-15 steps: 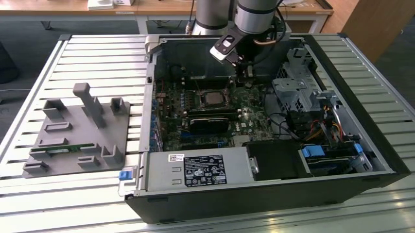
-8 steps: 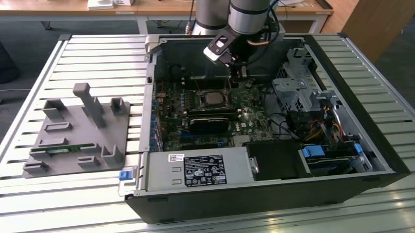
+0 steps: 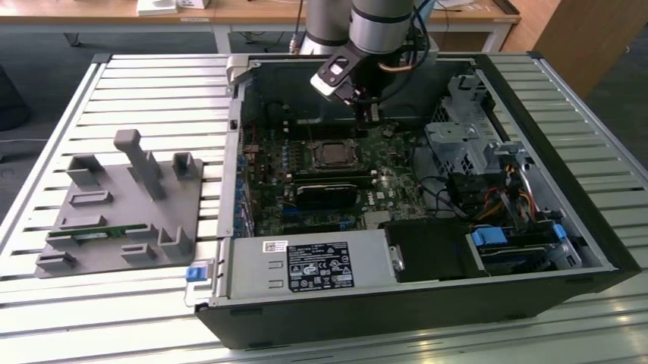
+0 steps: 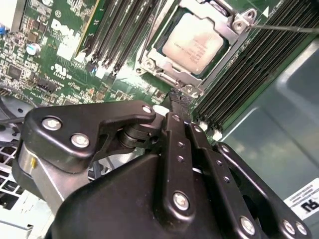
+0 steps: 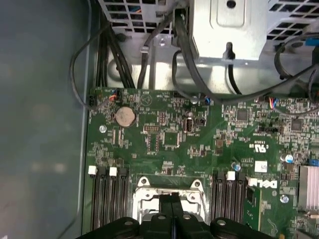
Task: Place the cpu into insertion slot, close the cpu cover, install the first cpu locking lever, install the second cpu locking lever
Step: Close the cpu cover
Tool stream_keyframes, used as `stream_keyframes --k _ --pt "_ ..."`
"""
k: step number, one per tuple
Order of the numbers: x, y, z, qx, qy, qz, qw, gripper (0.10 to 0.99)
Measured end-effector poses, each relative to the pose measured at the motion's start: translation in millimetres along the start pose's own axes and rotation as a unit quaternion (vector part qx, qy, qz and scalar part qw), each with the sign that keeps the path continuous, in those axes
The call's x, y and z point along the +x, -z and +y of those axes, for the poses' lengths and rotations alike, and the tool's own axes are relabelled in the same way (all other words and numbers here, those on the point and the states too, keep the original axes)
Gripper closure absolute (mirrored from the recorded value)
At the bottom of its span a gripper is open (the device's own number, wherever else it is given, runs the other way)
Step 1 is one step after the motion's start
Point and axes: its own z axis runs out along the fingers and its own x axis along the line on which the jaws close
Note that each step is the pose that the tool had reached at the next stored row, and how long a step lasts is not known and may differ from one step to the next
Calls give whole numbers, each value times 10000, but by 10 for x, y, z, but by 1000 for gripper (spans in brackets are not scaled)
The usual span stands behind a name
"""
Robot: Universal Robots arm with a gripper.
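- Inside the open black computer case (image 3: 426,315), which lies on a slatted silver metal worktop (image 3: 152,83), the arm's black gripper (image 3: 371,114) hangs over the dark green circuit board (image 5: 169,144).
- Its two black fingers (image 4: 172,134) are pressed together with nothing between them; both wrist views show a thin seam where they meet.
- The cpu (image 4: 197,42), a small flat square chip with a dull silver-grey top, sits in the insertion slot (image 5: 142,191), the square silver-rimmed socket on the board.
- The cpu cover (image 4: 219,20), a thin silver metal frame plate, lies down over the chip, whose top shows through its window.
- In the second wrist view the fingertips are just beside the frame's edge; whether they touch it cannot be told.
- A thin bare metal rod (image 4: 284,28) runs from the socket's corner across the long black memory slots (image 4: 119,30).
- A grey moulded fixture tray (image 3: 102,227) rests on the worktop at the exterior view's left, well apart from the case's socket.
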Motion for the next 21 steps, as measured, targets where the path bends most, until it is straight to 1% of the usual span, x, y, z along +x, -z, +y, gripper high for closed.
stream_keyframes --k 9,21 --pt "2 -29 -110 0 0 0 10000 980" --pt "6 -31 -276 -1 0 1 10000 980"
